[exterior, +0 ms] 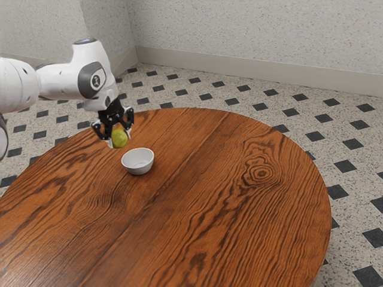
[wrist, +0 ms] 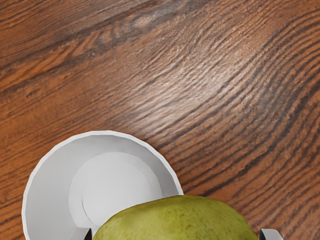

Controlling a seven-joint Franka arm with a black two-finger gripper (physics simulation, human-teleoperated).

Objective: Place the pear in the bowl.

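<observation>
At the exterior view's left, our smooth white arm [exterior: 58, 81] ends in a black claw [exterior: 118, 142], fingers parted and clamped on both sides of the pear [exterior: 121, 138]. Mottled yellow-green and rounded, it hangs above the round counter [exterior: 239, 230], toward the exterior view's far-left edge, outside the bowl [exterior: 138, 168]. Slightly rightward, we find that white, smooth bowl upright near the counter's far edge; in the wrist view the pear hides part of its rim. Farther right, dark grain streaks the red-brown wood; beyond lies speckled floor [exterior: 306, 118] with dark diamonds.
</observation>
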